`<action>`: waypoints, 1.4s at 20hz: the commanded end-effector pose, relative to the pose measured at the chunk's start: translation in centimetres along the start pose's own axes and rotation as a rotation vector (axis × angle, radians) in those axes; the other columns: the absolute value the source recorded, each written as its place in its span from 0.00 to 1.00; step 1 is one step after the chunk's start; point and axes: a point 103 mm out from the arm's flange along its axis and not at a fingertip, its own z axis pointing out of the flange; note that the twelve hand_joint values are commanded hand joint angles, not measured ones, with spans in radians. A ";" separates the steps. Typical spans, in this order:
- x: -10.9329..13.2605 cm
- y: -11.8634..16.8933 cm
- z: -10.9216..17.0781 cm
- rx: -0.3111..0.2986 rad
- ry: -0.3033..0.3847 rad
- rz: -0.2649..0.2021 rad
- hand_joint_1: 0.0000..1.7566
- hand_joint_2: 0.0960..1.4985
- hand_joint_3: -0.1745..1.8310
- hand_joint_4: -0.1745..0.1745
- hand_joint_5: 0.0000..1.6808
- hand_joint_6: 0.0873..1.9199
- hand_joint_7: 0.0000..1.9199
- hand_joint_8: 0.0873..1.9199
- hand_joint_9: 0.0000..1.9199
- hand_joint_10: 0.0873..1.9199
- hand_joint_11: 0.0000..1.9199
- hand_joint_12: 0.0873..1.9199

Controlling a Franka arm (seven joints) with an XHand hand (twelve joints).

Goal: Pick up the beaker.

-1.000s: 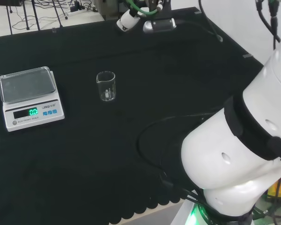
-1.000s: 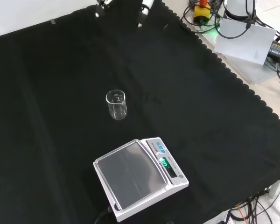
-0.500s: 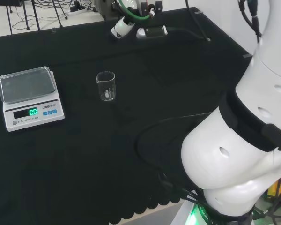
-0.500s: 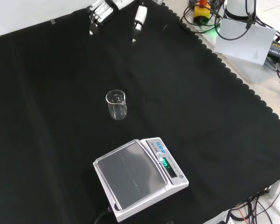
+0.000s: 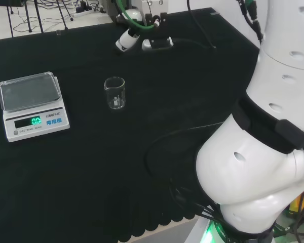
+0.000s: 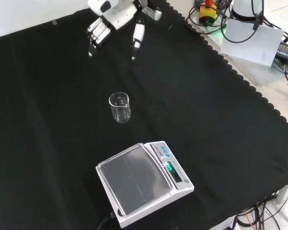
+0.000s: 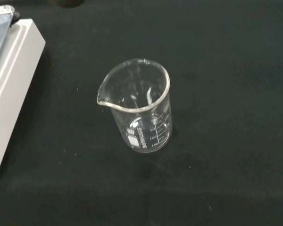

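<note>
Beaker [image 6: 120, 107]: clear glass, upright, apparently empty, placed on the tabletop [image 6: 48, 143] near its middle in the front view; spout and printed graduations are seen in the wrist view [image 7: 140, 104]. In the head view [image 5: 115, 93] it is found at 3 o'clock of the scale.

Scale [image 6: 143, 182]: white with a clear pan, display lit green; in the front view it is set at 5 o'clock of the beaker, apart from it.

Robot hand [image 6: 116, 20]: seen in the front view at 12 o'clock of the beaker, well apart and raised over the cloth; fingers extended and spread, thumb held apart, nothing grasped.
</note>
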 end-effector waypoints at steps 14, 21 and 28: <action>0.5 5.8 6.9 0.006 0.042 -0.068 0.42 0.60 0.00 0.52 0.04 0.00 0.02 0.35 0.08 0.43 0.00 0.62; 1.2 7.4 9.6 0.050 0.056 -0.084 0.42 0.60 0.00 0.55 0.03 0.00 0.01 0.35 0.07 0.44 0.00 0.60; 1.3 7.8 11.2 0.083 0.069 -0.091 0.42 0.60 0.00 0.64 0.01 0.00 0.00 0.33 0.06 0.43 0.00 0.58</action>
